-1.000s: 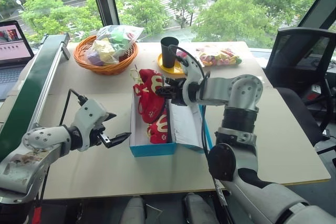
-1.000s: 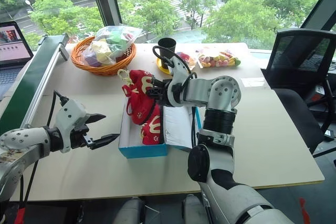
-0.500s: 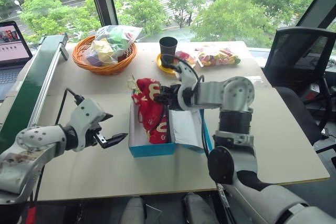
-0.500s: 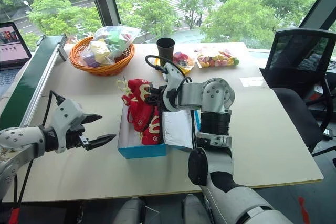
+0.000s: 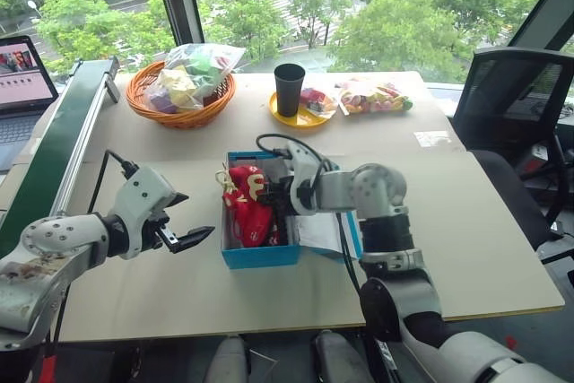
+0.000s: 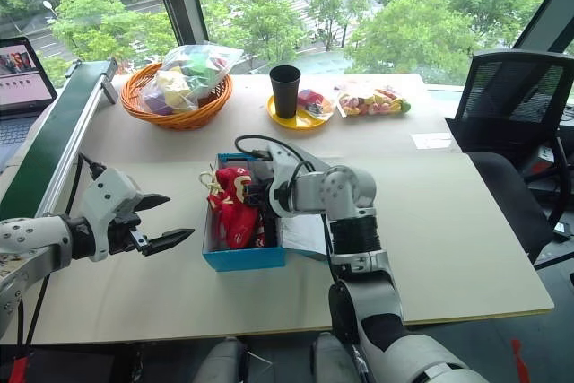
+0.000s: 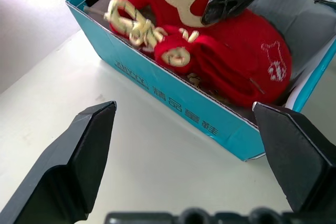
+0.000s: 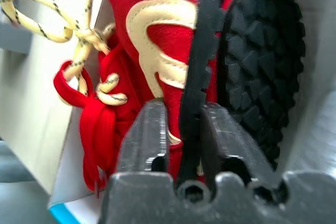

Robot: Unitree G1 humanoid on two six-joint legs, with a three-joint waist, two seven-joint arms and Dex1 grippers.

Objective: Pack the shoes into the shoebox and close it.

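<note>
A: Where's the shoes (image 5: 248, 205) rn?
B: Both in the shoebox (image 5: 260, 256), mid table (image 5: 466, 221). Box is blue outside, white inside, open on top. Shoes lie packed side by side on their sides, red w/ cream curved marks; pale laces (image 7: 128, 19) stick up over the box's far-left edge.

A: Lid?
B: Flap (image 5: 316, 221) is folded out flat to the right of the box, white inner face up.

A: Right gripper (image 5: 280, 193)?
B: Reaching into the box from the right, about midway along it. In the right wrist view its two fingers (image 8: 147, 129) sit either side of a shoe's black sole edge, w/ only a narrow gap, part open. Looks like contact w/ the sole rim, but can't tell if it's a firm pinch or loose.

A: Left gripper (image 5: 177, 232)?
B: Wide open, nothing in it. Hovers over bare table, left of the box, tips pointing toward the box's near-left side. Not touching it.

A: Other stuff?
B: Far side: orange basket (image 5: 179, 96) w/ a bagged bundle, far left. Black cup (image 5: 289, 89) on a yellow plate (image 5: 300, 116), far centre. Bag of sweets (image 5: 372, 96) to its right. Laptop (image 5: 22, 87) at the far-left edge, office chair (image 5: 511, 96) on the right.
</note>
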